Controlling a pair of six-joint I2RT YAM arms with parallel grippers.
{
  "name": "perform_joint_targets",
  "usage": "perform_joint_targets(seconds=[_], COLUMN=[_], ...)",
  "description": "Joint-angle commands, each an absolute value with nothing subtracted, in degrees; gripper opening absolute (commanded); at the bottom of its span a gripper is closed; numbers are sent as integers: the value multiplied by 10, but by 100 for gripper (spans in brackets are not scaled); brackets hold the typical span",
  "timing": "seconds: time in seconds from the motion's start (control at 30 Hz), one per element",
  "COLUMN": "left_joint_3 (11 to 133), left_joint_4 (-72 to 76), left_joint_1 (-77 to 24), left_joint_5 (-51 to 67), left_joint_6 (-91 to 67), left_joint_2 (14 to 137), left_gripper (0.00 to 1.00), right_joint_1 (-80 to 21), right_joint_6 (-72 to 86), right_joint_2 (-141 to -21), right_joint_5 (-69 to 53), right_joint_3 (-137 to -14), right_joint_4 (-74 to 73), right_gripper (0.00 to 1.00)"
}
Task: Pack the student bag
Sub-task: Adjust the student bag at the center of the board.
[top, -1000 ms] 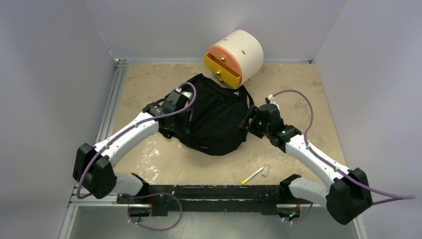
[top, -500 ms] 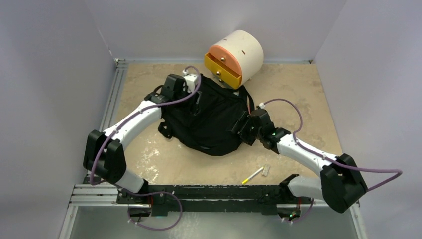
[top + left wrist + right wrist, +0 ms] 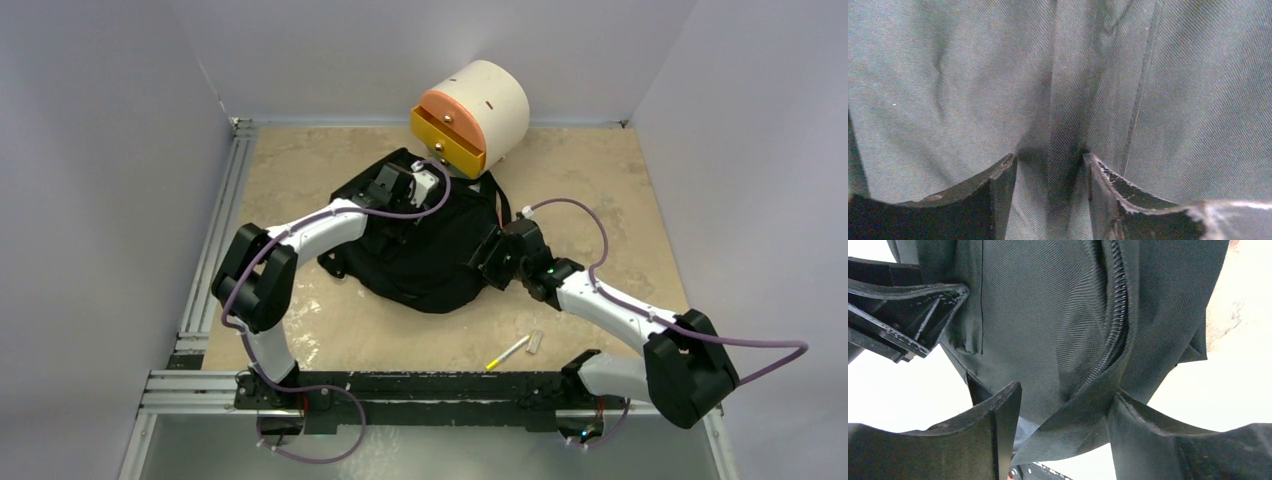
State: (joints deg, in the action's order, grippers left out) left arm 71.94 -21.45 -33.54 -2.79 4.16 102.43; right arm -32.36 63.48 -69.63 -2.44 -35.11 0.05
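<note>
The student bag (image 3: 430,262) lies mid-desk (image 3: 620,200) with both grippers at its cloth.
Its long axis runs roughly near-to-far: the strap end points toward the cream drawer box (image 3: 480,110), the rounded end toward the arm bases. The left arm, elbow bent sharply, reaches rightward over the bag's far part. Only the wrist view clearly shows the left gripper (image 3: 1049,158), its jaws apart astride a cloth fold; whether they pinch it cannot be told. The right arm stretches low to the bag's right edge. The right gripper (image 3: 1064,391) straddles a flap beside the zip (image 3: 1115,315), which the overhead view hides; its grip is likewise uncertain.
</note>
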Motion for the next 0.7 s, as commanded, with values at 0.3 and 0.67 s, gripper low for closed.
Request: perform_joint_targets(seconds=[0.3, 0.67], left_joint_3=[750, 648], left_joint_4=[-262, -384], left_joint_1=[-337, -338], left_joint_5=[-113, -49], left_joint_6=[-27, -136], left_joint_2=[996, 811], left_gripper=[0, 0], right_joint_1=[-326, -325], right_joint_6=[609, 520], right_joint_2=[-690, -756], right_joint_5=[24, 28], right_joint_3=[-386, -460], right_joint_4=[-5, -33], right_gripper=[0, 0])
